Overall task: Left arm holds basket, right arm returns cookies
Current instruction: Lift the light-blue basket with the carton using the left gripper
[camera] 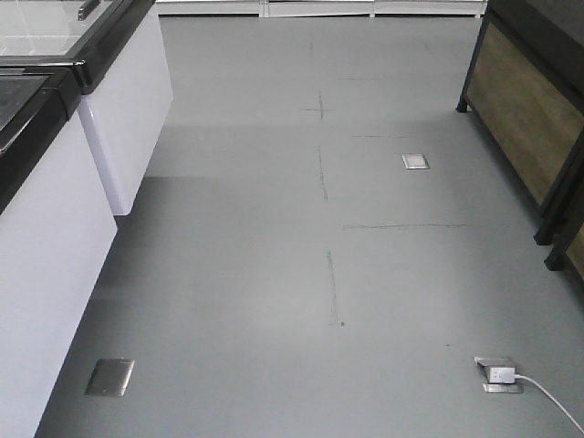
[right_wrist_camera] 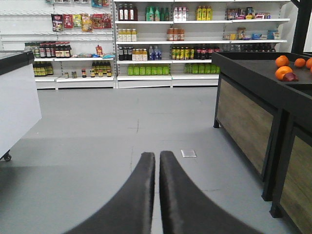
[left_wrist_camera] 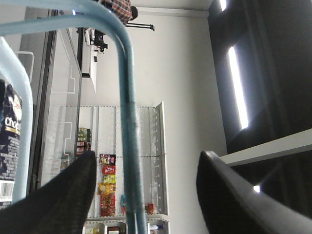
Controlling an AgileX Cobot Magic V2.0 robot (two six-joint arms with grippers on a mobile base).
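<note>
We find the left end effector released, with the basket handle, smooth rounded pale-blue plastic, running between its fingers. The cookies, a flat-sided navy cardboard box, show beside that handle. The right end effector is clenched and empty. We judge it should open wide, then grip the box's flat faces.

Front camera floorward; both wrists toward shelves
</note>
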